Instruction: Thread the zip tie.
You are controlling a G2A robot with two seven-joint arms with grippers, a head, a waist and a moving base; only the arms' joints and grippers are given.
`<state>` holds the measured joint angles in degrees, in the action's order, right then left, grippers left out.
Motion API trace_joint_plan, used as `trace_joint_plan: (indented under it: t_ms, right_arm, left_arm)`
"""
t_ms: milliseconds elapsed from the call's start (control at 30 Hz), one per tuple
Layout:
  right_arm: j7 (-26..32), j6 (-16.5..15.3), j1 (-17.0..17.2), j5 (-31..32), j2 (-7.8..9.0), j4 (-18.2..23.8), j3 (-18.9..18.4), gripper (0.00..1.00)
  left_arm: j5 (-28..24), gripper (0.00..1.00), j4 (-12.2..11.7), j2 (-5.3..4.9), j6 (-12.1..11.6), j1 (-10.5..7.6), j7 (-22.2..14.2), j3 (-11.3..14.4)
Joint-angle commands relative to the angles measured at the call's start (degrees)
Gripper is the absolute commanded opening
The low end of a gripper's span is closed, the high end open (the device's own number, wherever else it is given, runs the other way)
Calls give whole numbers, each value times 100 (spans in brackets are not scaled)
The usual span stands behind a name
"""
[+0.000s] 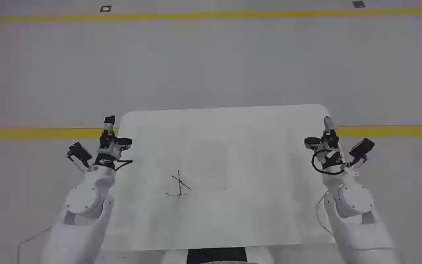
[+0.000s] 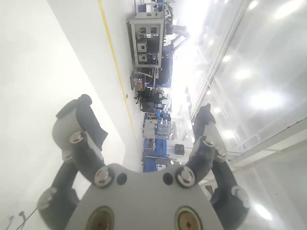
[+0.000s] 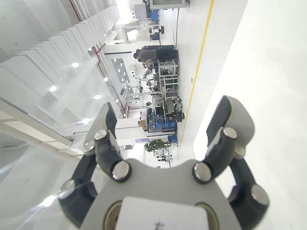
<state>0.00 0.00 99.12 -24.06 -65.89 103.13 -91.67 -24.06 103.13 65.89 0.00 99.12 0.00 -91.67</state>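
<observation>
The white worktop (image 1: 224, 132) takes up the middle of the top view, and its flat surface is the first hazard. The zip tie lies thin and flat on it, so a gripper stopping short would probably close on nothing, while one descending too far would jam its fingers into the surface.

The left gripper (image 2: 144, 104) hangs at the worktop's left edge and the right gripper (image 3: 166, 102) at its right edge. Both have their jaws spread wide and empty, and both are well apart from the tie. If the two arms converge on the same small spot, they could knock each other.

The zip tie (image 1: 179, 183) lies in the lower centre of the top view, a little left of the middle. It shows as thin dark strands crossing one another, and I cannot tell whether that is one bent tie or two. A pinch at the crossing might lift both strands or flick them away. A grasp far from the tip would likely leave the tail too floppy to aim into the head.
</observation>
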Motion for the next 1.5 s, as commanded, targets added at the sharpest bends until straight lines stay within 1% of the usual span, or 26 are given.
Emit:
trace_joint_plan:
  t_ms: [0, 33, 67, 133, 167, 233, 300, 333, 400, 900, 933, 967, 1033, 1100, 1233, 1300, 1333, 1467]
  right_arm:
    - [0, 0, 0, 0, 0, 0, 0, 78]
    - [83, -30, -13, 155, 5, 93, 56, 100]
    - [137, -60, -14, 581, 8, 194, 200, 100]
    - [120, -58, -40, 924, -1, 266, 355, 100]
    - [224, 86, -68, 1322, 6, 290, 495, 100]
    - [246, 239, -149, 1643, -1, 362, 664, 100]
    - [336, 420, -233, 2186, -2, 435, 905, 100]
    - [322, 456, -262, 2326, -10, 462, 1003, 100]
    - [508, 477, -310, 2764, -11, 500, 1244, 100]
    - [513, 472, -314, 2803, -12, 496, 1258, 100]
    - [560, 459, -363, 2902, -8, 557, 1283, 100]
    - [756, 590, -539, 3257, -3, 608, 1419, 100]
    - [938, 772, -781, 3543, -16, 599, 1622, 100]
    - [1171, 947, -1092, 3842, -40, 533, 1906, 100]
    - [1448, 1173, -1612, 4299, -109, 315, 2453, 100]
    - [1550, 1295, -1803, 4572, -141, 210, 2703, 100]
    - [1570, 1407, -1905, 4756, -163, 138, 2851, 100]
    - [1669, 1673, -2053, 5303, -218, -120, 3266, 100]
  left_arm:
    - [0, 100, 0, 0, 0, 0, 0, 0]
    - [0, 100, 0, 0, 0, 0, 0, 0]
    - [0, 100, 0, 0, 0, 0, 0, 0]
    - [0, 100, 0, 0, 0, 0, 0, 0]
    - [0, 100, 0, 0, 0, 0, 0, 0]
    - [0, 100, 0, 0, 0, 0, 0, 0]
    - [0, 100, 0, 0, 0, 0, 0, 0]
    - [0, 100, 0, 0, 0, 0, 0, 0]
    - [0, 100, 0, 0, 0, 0, 0, 0]
    - [0, 100, 0, 0, 0, 0, 0, 0]
    - [0, 100, 0, 0, 0, 0, 0, 0]
    - [0, 100, 0, 0, 0, 0, 0, 0]
    - [0, 100, 0, 0, 0, 0, 0, 0]
    - [0, 100, 0, 0, 0, 0, 0, 0]
    - [0, 100, 0, 0, 0, 0, 0, 0]
    - [0, 100, 0, 0, 0, 0, 0, 0]
    - [0, 100, 0, 0, 0, 0, 0, 0]
    - [0, 100, 0, 0, 0, 0, 0, 0]
